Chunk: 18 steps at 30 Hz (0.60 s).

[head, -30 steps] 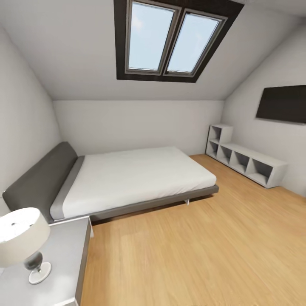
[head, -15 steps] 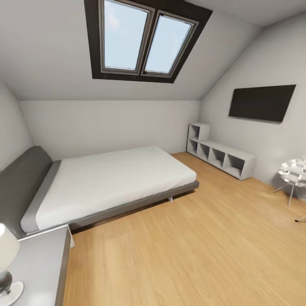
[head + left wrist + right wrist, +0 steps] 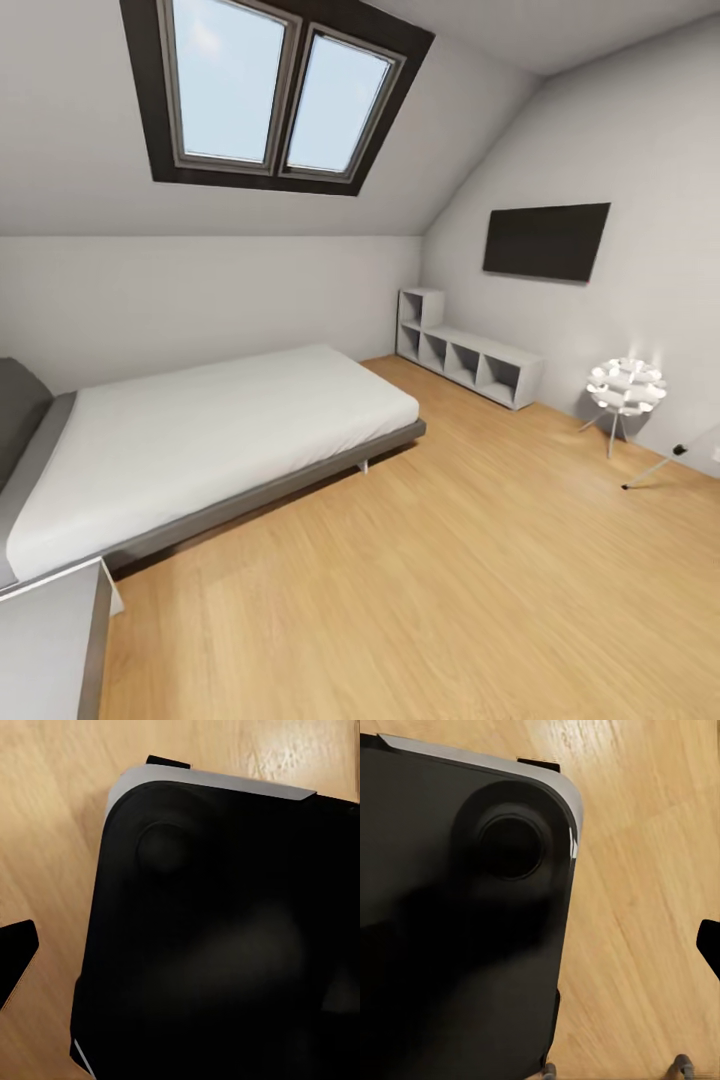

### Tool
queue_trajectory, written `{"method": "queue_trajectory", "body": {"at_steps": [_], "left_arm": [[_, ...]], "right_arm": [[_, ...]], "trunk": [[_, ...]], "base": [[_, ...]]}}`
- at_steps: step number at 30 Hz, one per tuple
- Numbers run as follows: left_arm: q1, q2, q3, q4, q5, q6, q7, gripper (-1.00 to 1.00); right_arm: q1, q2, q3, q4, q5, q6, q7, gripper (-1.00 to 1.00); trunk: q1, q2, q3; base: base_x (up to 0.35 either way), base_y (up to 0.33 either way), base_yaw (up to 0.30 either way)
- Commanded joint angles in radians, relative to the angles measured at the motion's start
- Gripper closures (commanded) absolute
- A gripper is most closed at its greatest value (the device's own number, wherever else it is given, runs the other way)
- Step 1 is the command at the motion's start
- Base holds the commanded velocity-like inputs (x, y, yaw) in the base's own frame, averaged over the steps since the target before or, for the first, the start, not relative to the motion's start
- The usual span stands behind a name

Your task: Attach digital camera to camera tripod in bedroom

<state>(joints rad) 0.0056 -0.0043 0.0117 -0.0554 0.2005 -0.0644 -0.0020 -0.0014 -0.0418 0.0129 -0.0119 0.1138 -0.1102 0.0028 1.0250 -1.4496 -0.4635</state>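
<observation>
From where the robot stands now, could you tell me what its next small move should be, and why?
Probably keep turning right. In the head view only one silver-grey leg of the camera tripod pokes in at the right edge, just past the white flower-shaped lamp; its head is cut off, and the digital camera is not yet found.

The bed point(image 3: 200, 440) lies left; shelves point(image 3: 468, 360) stand far right, the lamp point(image 3: 625, 388) nearer, a tripod leg point(image 3: 668, 462) beside it.
</observation>
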Motion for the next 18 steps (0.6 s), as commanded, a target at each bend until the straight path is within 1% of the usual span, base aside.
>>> {"method": "queue_trajectory", "body": {"at_steps": [1,18], "left_arm": [[0.001,0.0,0.001,-0.001,0.006,-0.002,0.0,-1.0],[0.001,0.0,0.001,-0.001,0.007,-0.002,0.0,-1.0]], "right_arm": [[0.0,0.0,0.0,0.0,0.008,-0.002,0.0,-1.0],[0.0,-0.001,-0.002,-0.001,0.007,-0.002,0.0,-1.0]], "trunk": [[0.0,0.0,-0.001],[0.0,0.0,-0.001]], "base": [[0.0,0.0,-0.297],[0.0,0.0,-0.297]]}}
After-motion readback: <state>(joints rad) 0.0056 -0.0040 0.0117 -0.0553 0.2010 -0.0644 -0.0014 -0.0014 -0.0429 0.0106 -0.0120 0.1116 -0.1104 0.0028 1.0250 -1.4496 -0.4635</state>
